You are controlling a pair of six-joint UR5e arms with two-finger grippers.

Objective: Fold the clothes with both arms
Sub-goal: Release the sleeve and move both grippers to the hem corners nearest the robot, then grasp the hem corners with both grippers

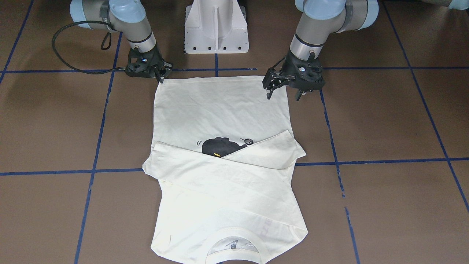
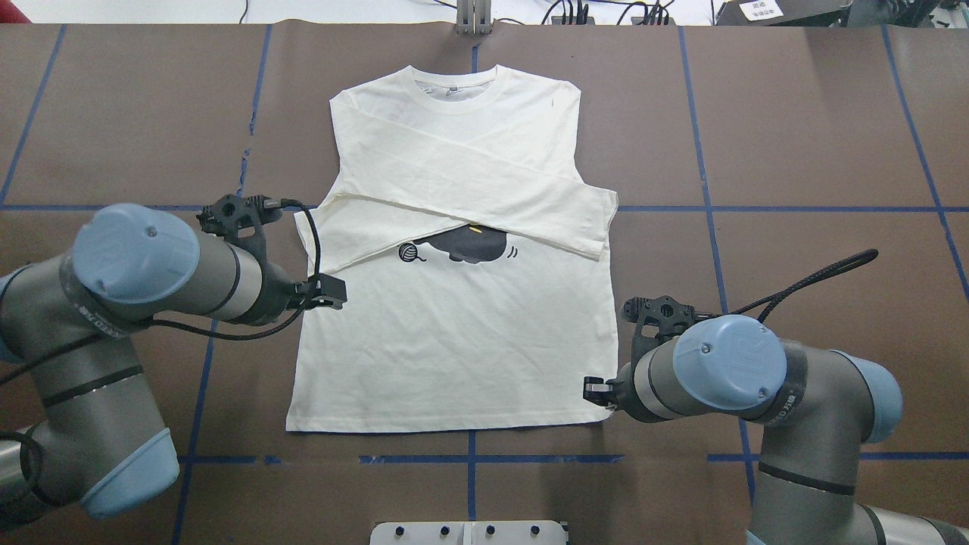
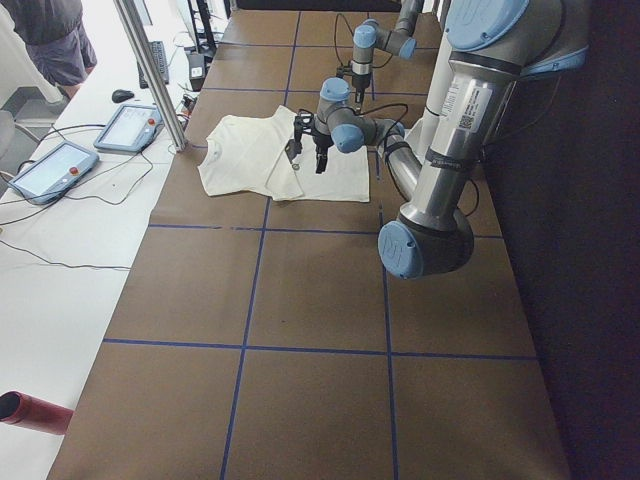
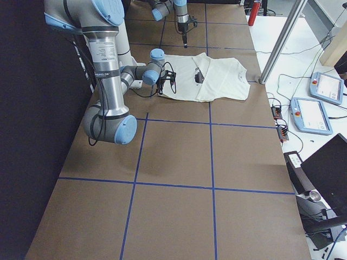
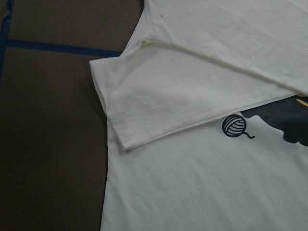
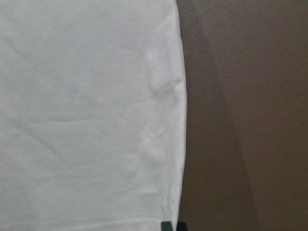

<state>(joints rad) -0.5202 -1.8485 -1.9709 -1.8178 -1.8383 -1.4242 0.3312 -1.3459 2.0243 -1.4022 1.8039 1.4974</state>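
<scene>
Cream T-shirt lies flat on the brown surface, print side up, straight out in front of the white pedestal. Hem is the edge nearest the pedestal and the collar is farthest from it.

Both sleeves are folded in across the chest. The upper sleeve runs diagonally, with its cuff past the body edge on the right-arm side. The lower sleeve passes under it, cuff on the left-arm side. Between the two, part of the black cat print and the yarn-ball print show.

Left arm: left tool hangs above the shirt on the pedestal's left-arm side. Jaws stand wide apart and hold nothing. In the front view one finger is over the cloth and the other beyond the side edge. The left wrist view looks down from a height on the lower sleeve's cuff.

Right arm: right tool is low at the hem corner on the pedestal's right-arm side. Fingers are drawn close together. Cloth is pinched between them. The right wrist view shows the shirt's side edge close up.
</scene>
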